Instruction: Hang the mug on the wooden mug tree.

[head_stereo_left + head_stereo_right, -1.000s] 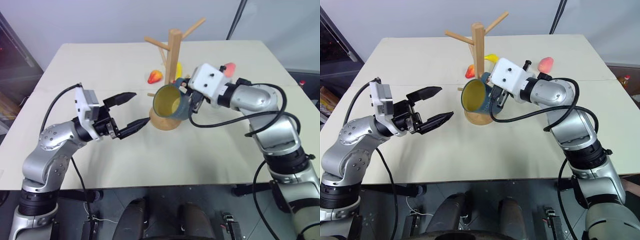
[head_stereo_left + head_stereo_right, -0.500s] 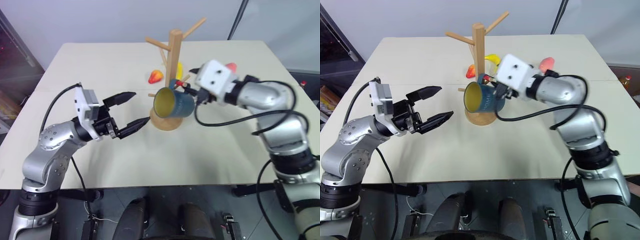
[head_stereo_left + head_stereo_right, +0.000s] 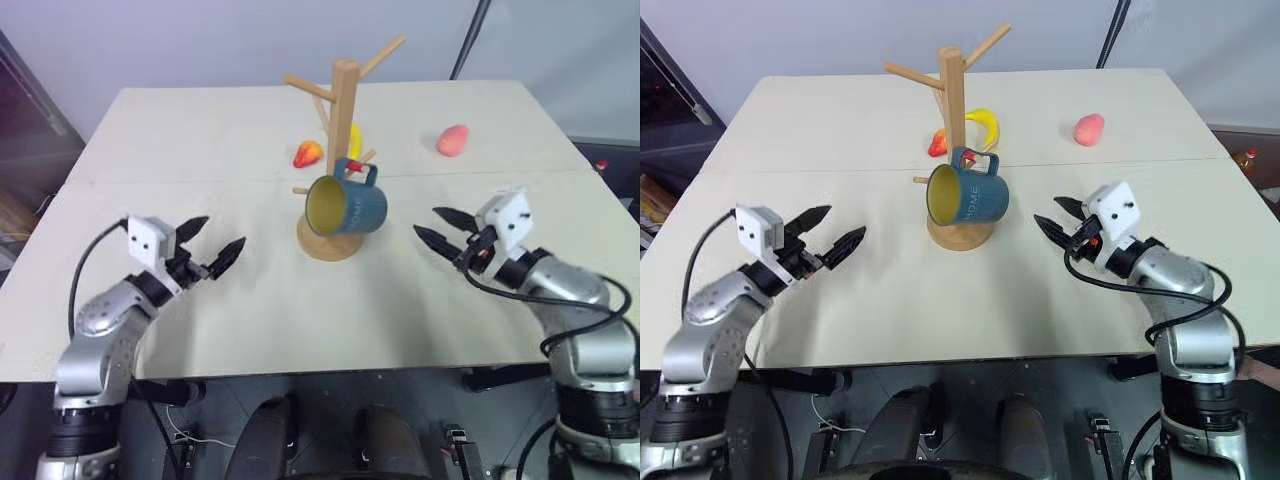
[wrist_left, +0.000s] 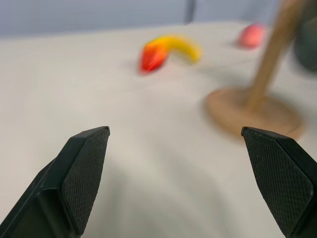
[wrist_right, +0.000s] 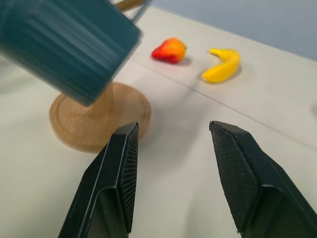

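Note:
The dark teal mug [image 3: 347,205] with a yellow inside hangs by its handle on a low peg of the wooden mug tree [image 3: 343,120], tilted, mouth toward me, over the round base [image 3: 330,243]. My right gripper [image 3: 430,222] is open and empty, low over the table to the right of the tree and apart from the mug. To the left of the tree my left gripper [image 3: 215,240] is open and empty, also low. In the right wrist view the mug [image 5: 64,44] and base [image 5: 99,121] lie ahead of the black fingers [image 5: 119,173].
Behind the tree lie a red-yellow fruit [image 3: 309,153] and a banana [image 3: 356,140]; a pink fruit [image 3: 452,140] sits at the back right. The beige table [image 3: 250,320] runs to its front edge just below both arms.
My right gripper let go of the mug, which now hangs on the peg, and drew back to the right and down. My left gripper sank and moved left.

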{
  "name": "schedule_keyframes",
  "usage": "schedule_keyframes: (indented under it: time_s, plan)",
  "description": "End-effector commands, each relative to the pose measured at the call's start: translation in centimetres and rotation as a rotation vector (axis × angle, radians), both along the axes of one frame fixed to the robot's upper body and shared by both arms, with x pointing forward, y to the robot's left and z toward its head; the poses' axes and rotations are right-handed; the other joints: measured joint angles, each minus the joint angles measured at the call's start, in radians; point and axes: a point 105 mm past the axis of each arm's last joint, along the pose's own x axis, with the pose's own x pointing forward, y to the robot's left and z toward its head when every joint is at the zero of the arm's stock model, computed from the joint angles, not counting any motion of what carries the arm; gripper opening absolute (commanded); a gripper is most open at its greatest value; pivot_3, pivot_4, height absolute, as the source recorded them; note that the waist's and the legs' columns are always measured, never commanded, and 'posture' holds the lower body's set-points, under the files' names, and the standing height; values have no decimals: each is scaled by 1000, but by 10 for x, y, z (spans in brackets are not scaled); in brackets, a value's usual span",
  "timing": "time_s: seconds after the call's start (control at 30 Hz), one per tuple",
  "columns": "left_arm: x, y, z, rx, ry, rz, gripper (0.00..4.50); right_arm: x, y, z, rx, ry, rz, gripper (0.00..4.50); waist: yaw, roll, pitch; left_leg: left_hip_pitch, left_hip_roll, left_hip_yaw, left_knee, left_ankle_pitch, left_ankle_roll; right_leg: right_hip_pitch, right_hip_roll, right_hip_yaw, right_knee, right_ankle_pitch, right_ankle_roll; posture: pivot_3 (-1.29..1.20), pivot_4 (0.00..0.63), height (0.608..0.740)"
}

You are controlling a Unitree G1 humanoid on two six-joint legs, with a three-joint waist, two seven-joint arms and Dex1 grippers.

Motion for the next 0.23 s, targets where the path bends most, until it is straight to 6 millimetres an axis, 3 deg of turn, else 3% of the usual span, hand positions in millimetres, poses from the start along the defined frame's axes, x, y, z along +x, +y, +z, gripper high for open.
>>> schedule_keyframes:
  time_s: [0.03,0.23]
  plan:
    - [-3,14,3,11,-48,98,4500,0,-8,1,68,-42,-14,2334,1,0,0,0,0,0,0,0,0,0,0,0,0,0,0,0,150,740]
    - [-7,22,-6,-12,-27,163,4500,2,-15,-15,120,-6,-22,2334,1,0,0,0,0,0,0,0,0,0,-1,1,0,0,0,0,150,740]
